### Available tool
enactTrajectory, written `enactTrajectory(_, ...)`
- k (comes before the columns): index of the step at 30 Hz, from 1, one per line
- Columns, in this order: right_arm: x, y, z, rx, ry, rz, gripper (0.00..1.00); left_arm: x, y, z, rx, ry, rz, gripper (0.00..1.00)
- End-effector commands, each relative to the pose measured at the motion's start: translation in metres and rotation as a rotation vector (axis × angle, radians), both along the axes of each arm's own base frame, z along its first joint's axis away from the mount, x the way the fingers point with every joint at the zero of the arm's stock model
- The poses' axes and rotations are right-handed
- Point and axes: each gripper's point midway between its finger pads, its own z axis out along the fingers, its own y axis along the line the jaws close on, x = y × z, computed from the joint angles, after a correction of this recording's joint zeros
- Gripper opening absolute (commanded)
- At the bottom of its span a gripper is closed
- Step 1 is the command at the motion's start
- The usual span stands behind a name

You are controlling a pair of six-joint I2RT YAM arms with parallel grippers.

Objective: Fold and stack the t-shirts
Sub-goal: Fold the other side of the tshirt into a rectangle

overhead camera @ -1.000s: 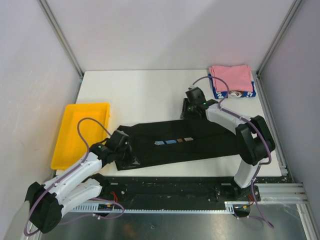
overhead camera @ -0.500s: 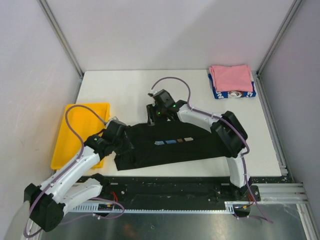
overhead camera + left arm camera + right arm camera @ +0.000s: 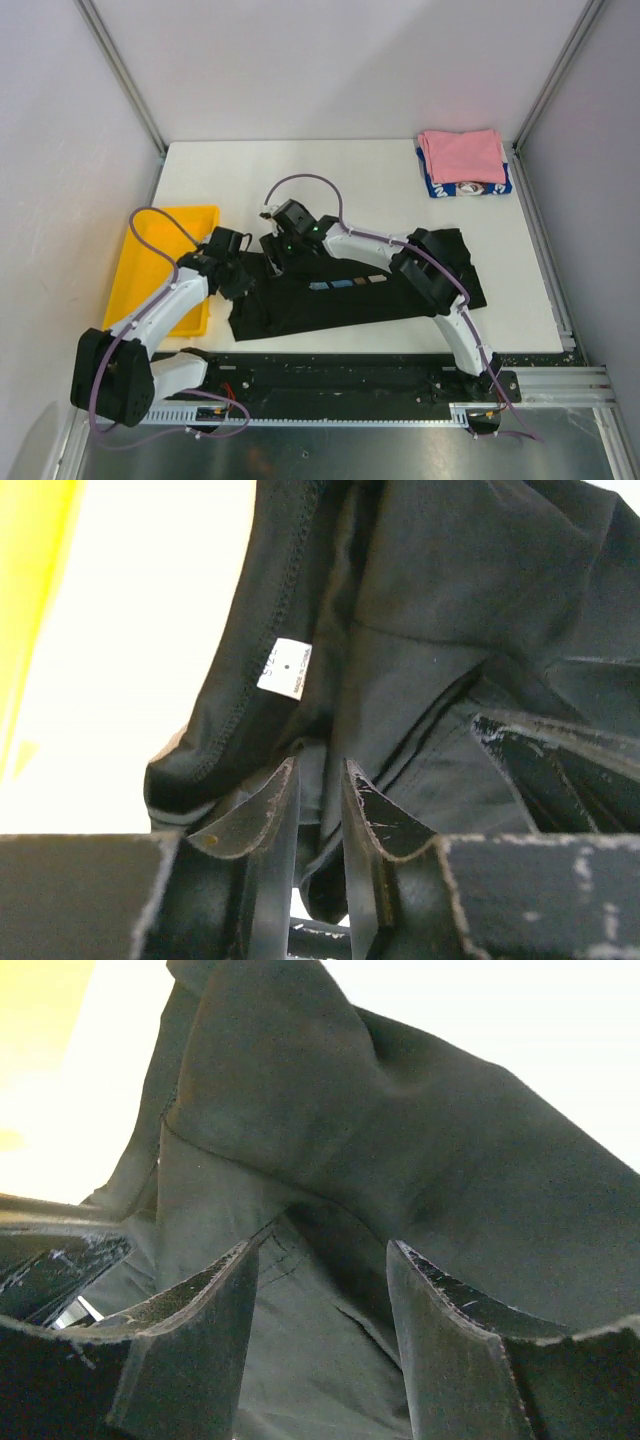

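The black t-shirt [image 3: 330, 305] lies lengthwise along the near part of the table, its brush-stroke print [image 3: 346, 284] facing up. At its left end my left gripper [image 3: 248, 275] is closing over a fold of the black cloth; in the left wrist view the fabric runs between the narrow jaws of the left gripper [image 3: 320, 762], near a white tag [image 3: 285, 667]. Just beyond it my right gripper [image 3: 272, 250] hovers open over the same end, and in its wrist view the right gripper [image 3: 325, 1245] has loose cloth beneath it. A folded pink t-shirt [image 3: 460, 155] rests on a blue-and-white one [image 3: 470, 188] at the back right.
A yellow tray [image 3: 150, 260] sits at the table's left edge, close to my left arm, and shows in both wrist views as the yellow tray [image 3: 30, 580] [image 3: 40, 1000]. Grey walls and metal posts enclose the table on three sides.
My right arm swept left along the shirt's far edge to its left end and its jaws widened. My left gripper shifted slightly away from the near edge, its jaws closing.
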Motion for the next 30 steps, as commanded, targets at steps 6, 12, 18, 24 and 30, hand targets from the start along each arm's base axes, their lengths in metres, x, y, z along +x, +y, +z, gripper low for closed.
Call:
enactTrajectory(6, -0.002, 0.01, 0.009, -0.007, -0.049, 0.016, 0.58, 0.027, 0.0, 0.002, -0.026, -0.036, -0.001, 0.26)
enactTrajectory(12, -0.004, 0.006, 0.01, -0.014, -0.056, -0.001, 0.47, 0.03, -0.001, -0.001, -0.037, -0.026, 0.0, 0.26)
enactTrajectory(18, -0.006, 0.002, 0.025, 0.007, -0.069, -0.016, 0.24, 0.03, -0.002, -0.002, -0.043, -0.023, -0.005, 0.25)
enactTrajectory(24, -0.01, -0.007, 0.04, 0.022, -0.085, -0.032, 0.15, 0.03, -0.002, -0.001, -0.041, -0.026, -0.017, 0.25)
enactTrajectory(30, -0.015, -0.017, 0.055, 0.039, -0.095, -0.054, 0.13, 0.032, -0.006, 0.008, -0.055, -0.057, -0.056, 0.25)
